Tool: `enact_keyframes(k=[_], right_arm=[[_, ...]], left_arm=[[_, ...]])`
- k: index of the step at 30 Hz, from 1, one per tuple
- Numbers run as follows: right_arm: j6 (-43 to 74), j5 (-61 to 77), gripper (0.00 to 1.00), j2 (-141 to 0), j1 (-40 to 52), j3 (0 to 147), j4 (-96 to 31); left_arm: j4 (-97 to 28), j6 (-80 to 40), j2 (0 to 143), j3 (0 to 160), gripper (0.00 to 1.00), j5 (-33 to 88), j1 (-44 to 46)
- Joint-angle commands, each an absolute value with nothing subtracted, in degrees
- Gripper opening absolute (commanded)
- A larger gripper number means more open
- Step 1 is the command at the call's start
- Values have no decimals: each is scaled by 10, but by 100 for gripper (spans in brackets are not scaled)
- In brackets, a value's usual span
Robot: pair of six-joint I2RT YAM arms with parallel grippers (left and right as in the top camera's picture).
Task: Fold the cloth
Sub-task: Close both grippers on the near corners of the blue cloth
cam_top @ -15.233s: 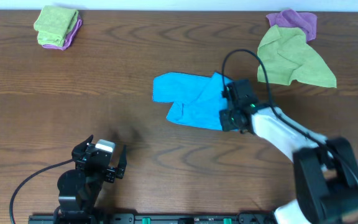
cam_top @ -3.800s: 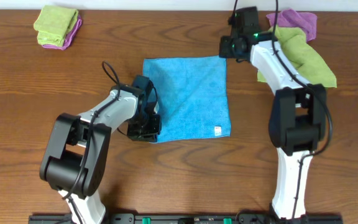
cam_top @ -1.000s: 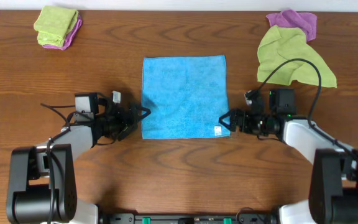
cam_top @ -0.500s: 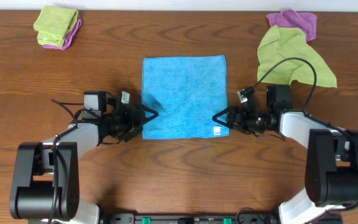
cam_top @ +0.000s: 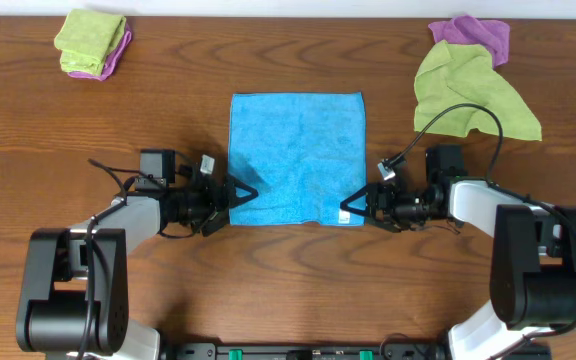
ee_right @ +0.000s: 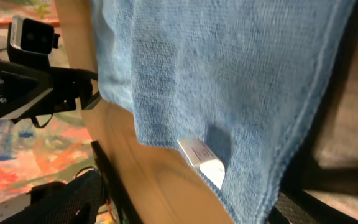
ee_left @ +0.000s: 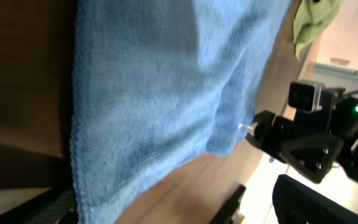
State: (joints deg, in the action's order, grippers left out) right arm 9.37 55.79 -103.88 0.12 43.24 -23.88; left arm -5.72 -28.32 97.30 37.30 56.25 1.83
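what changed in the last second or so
The left hand and right hand slid slightly inward and toward the near edge, and still sit at the near corners of the blue cloth. A grip cannot be confirmed. The cloth stays spread flat; the green and purple cloths have not moved.

Dark brown wooden table (cam_top: 288, 290), grain visible. Folded lime-green cloth (cam_top: 88, 38) atop folded purple cloth (cam_top: 114, 58): well beyond left gripper (cam_top: 232, 193), outboard. Crumpled lime-green cloth (cam_top: 468, 95) overlapping crumpled purple cloth (cam_top: 478, 35): beyond right gripper (cam_top: 353, 207), outboard.
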Motion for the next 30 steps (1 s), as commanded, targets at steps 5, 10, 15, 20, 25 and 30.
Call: enact_keyframes(k=[5,10,15,20,25,30], right_arm=[[77,339,78,-1087,0,393,-251],[77,338,56,-1087,0,393,-248],[77,338,46,-1087,0,393,-244],[77,338,36,-1087,0,393,-243],[83,338,19,-1087,0,393,-238],[88,338,12,-1087,0,393,-233]], left_arm=[[-88,-253,1005,343,89,475,-4],[-90,-253,1005,343,59,474,-4],[-94,-253,1005,343,39,474,-4],[-99,-253,1005,343,32,466,-4],[-101,-253,1005,343,19,463,-4],[-103,-253,1005,343,6,461,-4]])
